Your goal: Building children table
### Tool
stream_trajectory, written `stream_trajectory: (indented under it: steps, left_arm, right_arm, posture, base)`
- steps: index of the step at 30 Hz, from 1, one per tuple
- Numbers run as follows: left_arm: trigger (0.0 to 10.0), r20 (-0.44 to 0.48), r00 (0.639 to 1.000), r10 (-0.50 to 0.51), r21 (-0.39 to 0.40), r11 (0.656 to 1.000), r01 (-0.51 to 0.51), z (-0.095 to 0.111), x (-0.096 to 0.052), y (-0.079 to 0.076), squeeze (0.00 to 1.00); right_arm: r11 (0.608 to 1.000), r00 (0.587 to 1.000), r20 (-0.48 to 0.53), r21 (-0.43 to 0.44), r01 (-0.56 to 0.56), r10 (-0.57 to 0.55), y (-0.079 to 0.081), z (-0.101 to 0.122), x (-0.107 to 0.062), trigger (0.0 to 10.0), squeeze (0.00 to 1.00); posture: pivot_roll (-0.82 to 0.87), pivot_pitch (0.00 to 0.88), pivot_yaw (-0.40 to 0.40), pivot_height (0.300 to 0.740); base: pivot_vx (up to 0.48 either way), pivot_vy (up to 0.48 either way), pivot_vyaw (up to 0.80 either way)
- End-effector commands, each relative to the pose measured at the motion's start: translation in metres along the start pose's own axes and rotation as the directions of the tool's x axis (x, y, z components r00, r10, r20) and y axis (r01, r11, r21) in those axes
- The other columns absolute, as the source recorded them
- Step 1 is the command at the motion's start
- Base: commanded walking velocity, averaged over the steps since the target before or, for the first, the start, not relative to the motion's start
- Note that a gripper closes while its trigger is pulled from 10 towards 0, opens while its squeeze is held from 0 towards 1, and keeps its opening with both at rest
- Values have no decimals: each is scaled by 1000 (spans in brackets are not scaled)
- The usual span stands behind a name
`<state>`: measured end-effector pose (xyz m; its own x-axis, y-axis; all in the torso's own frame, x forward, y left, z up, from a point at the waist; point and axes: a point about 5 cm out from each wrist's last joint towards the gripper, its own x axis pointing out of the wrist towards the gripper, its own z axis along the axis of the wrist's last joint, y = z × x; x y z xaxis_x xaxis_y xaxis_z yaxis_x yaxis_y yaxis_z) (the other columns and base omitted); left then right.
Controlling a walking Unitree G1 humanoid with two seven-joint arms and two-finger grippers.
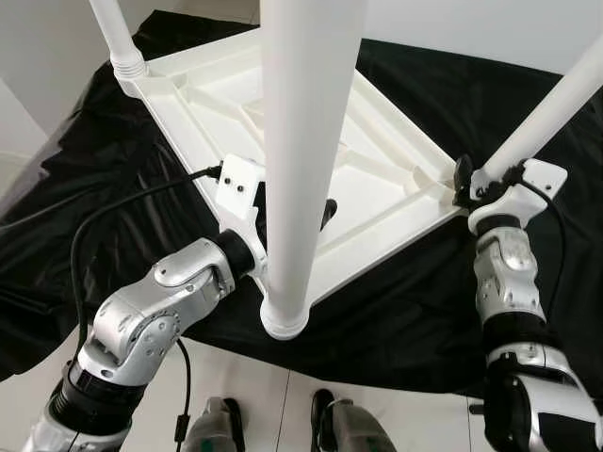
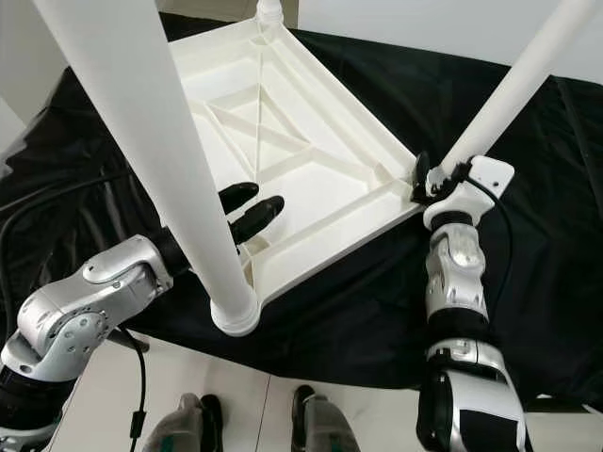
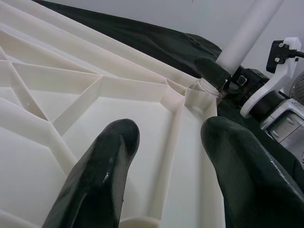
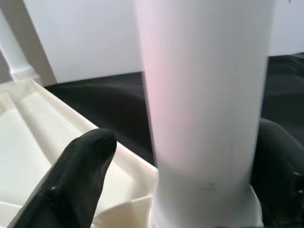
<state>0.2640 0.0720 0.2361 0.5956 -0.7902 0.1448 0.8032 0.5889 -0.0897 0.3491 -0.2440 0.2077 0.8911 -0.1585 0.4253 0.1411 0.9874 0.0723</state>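
The tabletop (image 2: 283,160) lies upside down on a black sheet (image 2: 528,217) spread over a table, with its ribbed underside up and legs standing in its corners. The right gripper (image 2: 421,179) is placed around the base of the right leg (image 2: 509,89), one finger on each side; whether the leg is actually squeezed cannot be told. If this leg is turned crookedly or pushed sideways, its thread could be crossed or the light tabletop dragged across the sheet. The left gripper (image 2: 254,209) is held spread and empty over the ribs just behind the near leg (image 2: 160,160), so the tabletop is not braced by it and could be swung round by a twist from the other arm. Counted: one tabletop, four legs seen standing (near, right, far, and left leg), two grippers, and one sheet.
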Motion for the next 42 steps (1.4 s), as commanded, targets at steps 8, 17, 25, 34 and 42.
stream_trajectory:
  steps: [8,17,25,34,42]
  left_arm:
    - [10000,-8,994,-111,31,993,111,-3,-2,-2,0]
    - [10000,-23,998,-64,80,995,65,-3,-10,12,0]
    - [10000,-8,999,-45,91,995,45,1,-8,14,0]
    - [10000,39,997,-63,61,996,60,13,3,4,0]
    - [10000,94,989,-113,3,994,113,15,29,-9,0]
  right_arm:
    - [999,994,108,-32,18,-14,0,22,-29,10000,0]
    - [996,995,59,-22,81,-80,3,33,-78,10000,0]
    - [995,994,-73,66,-71,75,30,31,-120,10000,0]
    - [990,984,-126,78,-120,129,40,29,-128,10000,0]
    - [989,983,-143,103,-104,119,48,34,-127,10000,0]
  posture:
    - [50,232,13,740]
    - [62,220,-9,740]
    - [59,209,-3,740]
    - [65,220,6,740]
    - [42,233,36,740]
  base:
    - [0,0,0]
    - [0,0,0]
    - [0,0,0]
    - [0,0,0]
    - [0,0,0]
